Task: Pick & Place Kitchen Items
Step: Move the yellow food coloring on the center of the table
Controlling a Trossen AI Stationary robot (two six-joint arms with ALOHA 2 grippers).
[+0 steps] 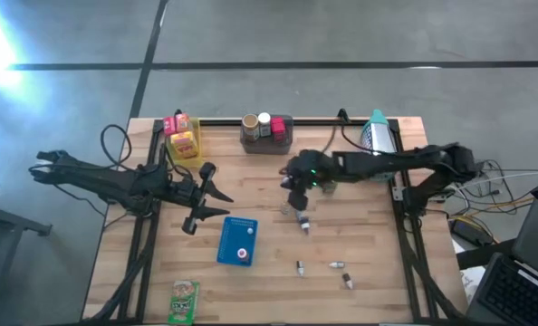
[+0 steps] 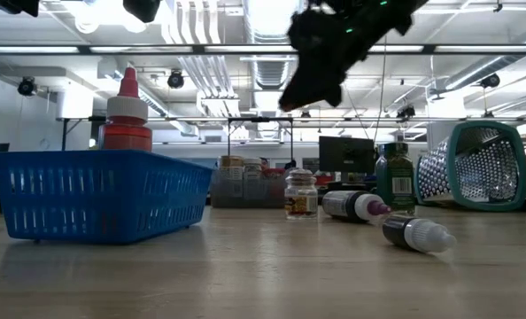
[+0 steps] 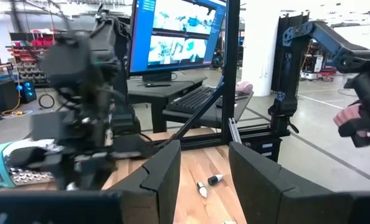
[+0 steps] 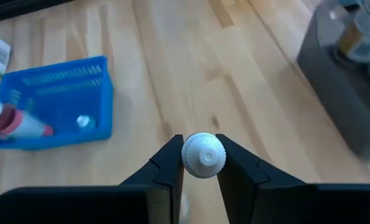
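Observation:
My right gripper (image 1: 298, 205) hangs high over the middle of the table, shut on a small bottle whose white round cap (image 4: 202, 155) shows between its fingers. The bottle's body is hidden behind the cap. My left gripper (image 1: 201, 196) waits at the table's left, level, open with nothing between its fingers (image 3: 203, 177). Three tiny bottles (image 1: 335, 265) lie on the near right of the table. A small jar (image 2: 300, 195) stands upright on the wood. A green packet (image 1: 185, 301) lies flat at the near left corner. My right gripper pinches the bottle's white ribbed cap (image 4: 202, 155) between its two fingers, one on each side. The fingers slant down from the table's right. The cap's top faces the wrist camera. The gripper and bottle are well clear of the table (image 2: 312, 84).
A blue tray (image 1: 237, 241) near the middle holds a red-capped bottle (image 4: 14, 121). A yellow bin (image 1: 184, 143) and a grey bin (image 1: 266, 132) with items stand at the far edge. A teal-rimmed grater (image 1: 378, 134) lies at the far right. Bare wood lies between the arms.

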